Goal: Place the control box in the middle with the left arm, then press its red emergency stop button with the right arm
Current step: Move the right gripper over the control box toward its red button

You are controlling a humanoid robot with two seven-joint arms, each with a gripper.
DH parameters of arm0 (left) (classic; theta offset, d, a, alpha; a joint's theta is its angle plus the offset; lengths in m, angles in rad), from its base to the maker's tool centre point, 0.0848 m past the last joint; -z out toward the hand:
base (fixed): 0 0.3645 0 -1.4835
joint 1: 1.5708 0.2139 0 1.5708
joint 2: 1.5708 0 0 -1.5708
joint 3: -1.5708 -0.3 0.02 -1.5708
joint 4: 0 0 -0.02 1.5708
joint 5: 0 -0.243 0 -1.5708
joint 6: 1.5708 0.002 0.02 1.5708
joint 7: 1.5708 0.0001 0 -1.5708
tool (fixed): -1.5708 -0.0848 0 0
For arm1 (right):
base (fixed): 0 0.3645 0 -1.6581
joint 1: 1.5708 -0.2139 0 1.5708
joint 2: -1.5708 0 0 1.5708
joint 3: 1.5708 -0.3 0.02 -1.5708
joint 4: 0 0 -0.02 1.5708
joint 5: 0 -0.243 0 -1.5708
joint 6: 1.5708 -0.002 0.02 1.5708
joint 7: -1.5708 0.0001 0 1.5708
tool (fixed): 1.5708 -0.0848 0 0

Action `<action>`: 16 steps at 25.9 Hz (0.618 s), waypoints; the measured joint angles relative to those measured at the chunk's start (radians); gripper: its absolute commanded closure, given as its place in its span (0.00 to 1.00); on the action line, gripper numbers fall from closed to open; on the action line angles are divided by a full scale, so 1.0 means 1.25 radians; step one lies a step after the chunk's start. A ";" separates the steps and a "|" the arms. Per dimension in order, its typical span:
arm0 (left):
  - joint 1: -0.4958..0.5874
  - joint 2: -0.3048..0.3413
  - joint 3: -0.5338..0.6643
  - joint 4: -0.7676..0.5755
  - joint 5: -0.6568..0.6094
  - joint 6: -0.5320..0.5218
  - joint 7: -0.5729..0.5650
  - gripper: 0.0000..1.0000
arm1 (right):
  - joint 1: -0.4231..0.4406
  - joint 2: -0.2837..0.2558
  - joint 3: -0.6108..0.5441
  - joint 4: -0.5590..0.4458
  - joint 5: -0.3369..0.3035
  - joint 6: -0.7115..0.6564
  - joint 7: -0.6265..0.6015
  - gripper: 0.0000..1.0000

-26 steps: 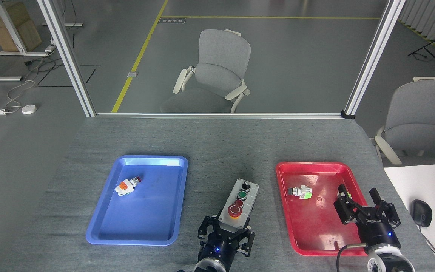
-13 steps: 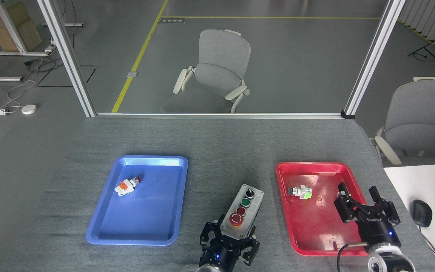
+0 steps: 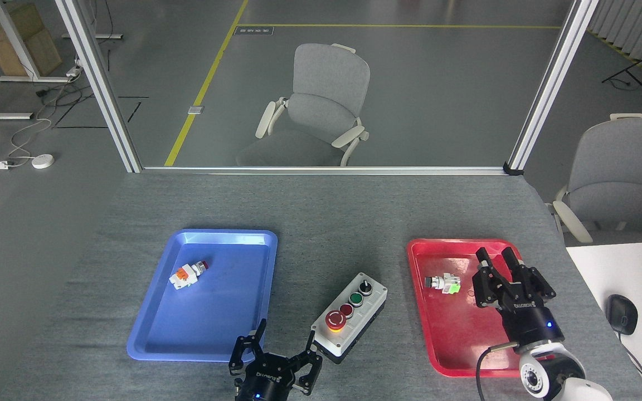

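The control box [image 3: 350,315], light grey on a black base, lies on the grey table between the two trays, angled from lower left to upper right. Its big red emergency stop button [image 3: 335,320] is at the near end, followed by a small red, a green and a black knob. My left gripper [image 3: 284,342] stands open just to the left of the box's near end, with nothing between its fingers. Its right fingertip is close beside the box. My right gripper [image 3: 497,258] hangs over the red tray [image 3: 460,345], its fingers nearly together and empty.
A blue tray [image 3: 209,328] at the left holds a push-button part with an orange back [image 3: 186,274]. In the red tray lies a part with a green back [image 3: 443,283]. A white desk with a mouse [image 3: 622,313] borders the table at the right.
My left gripper let go of the control box and drew back to the left. The box now lies turned more towards the right. My right gripper moved up and left over the red tray, fingers closing.
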 measured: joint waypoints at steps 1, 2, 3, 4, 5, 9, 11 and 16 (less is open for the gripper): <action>0.011 0.016 0.013 -0.025 0.000 0.001 0.001 0.01 | -0.012 0.002 0.036 0.002 -0.002 -0.002 -0.002 0.93; 0.021 0.030 0.026 -0.047 0.000 0.000 0.003 0.01 | -0.022 0.004 0.069 0.003 -0.003 -0.004 -0.003 1.00; 0.031 0.046 0.040 -0.070 0.000 0.000 0.003 0.01 | -0.035 0.007 0.107 0.005 -0.004 -0.004 -0.004 1.00; 0.037 0.059 0.053 -0.090 0.001 0.004 0.003 0.01 | -0.045 0.010 0.140 0.007 -0.006 -0.004 -0.005 1.00; 0.045 0.073 0.067 -0.111 0.002 0.002 0.003 0.01 | -0.055 0.015 0.174 0.010 -0.006 -0.005 -0.005 1.00; 0.071 0.122 0.143 -0.163 0.008 -0.020 -0.003 0.01 | -0.076 0.044 0.275 0.018 -0.007 -0.032 -0.008 1.00; 0.078 0.137 0.198 -0.167 0.016 -0.057 -0.009 0.01 | -0.079 0.051 0.308 0.027 -0.004 -0.070 -0.003 1.00; 0.086 0.143 0.333 -0.129 0.041 -0.205 -0.033 0.01 | -0.090 0.079 0.365 0.084 -0.001 -0.143 0.060 1.00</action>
